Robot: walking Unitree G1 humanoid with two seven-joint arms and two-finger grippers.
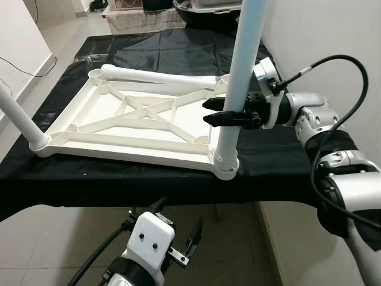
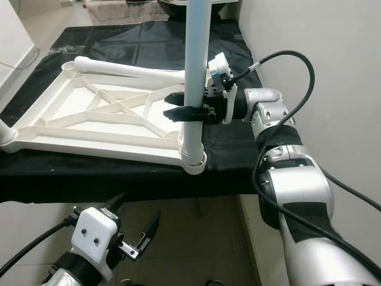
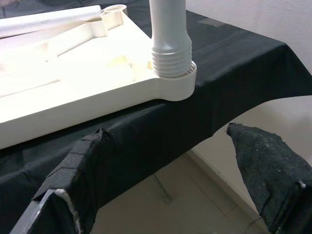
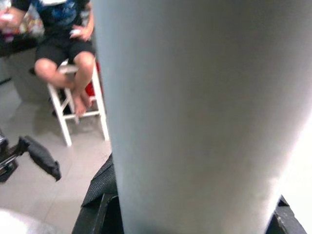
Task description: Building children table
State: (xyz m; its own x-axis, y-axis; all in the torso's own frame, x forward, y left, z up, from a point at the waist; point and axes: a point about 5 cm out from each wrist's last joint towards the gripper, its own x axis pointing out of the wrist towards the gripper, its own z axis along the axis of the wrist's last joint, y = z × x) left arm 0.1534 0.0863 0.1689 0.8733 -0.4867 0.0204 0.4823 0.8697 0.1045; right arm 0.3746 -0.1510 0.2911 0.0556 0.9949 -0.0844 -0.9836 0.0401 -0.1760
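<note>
A white table top (image 1: 119, 140) lies upside down on a black-covered table (image 1: 274, 161). One white leg (image 1: 244, 53) stands upright in the near right corner socket (image 1: 225, 167), its threaded end (image 3: 169, 53) partly showing above the socket. My right gripper (image 1: 215, 111) is shut on this leg about a hand's height above the socket; the leg (image 4: 195, 112) sits between its fingers. A second leg (image 1: 18, 116) rises from the near left corner. A third leg (image 1: 155, 75) lies loose along the far edge. My left gripper (image 1: 177, 219) hangs open in front of the table's front edge.
A white wall (image 1: 333, 30) runs close along the table's right side. Tiled floor (image 1: 59, 244) lies below the front edge. In the right wrist view a person (image 4: 63, 48) sits on a white stool (image 4: 63, 122) some way off.
</note>
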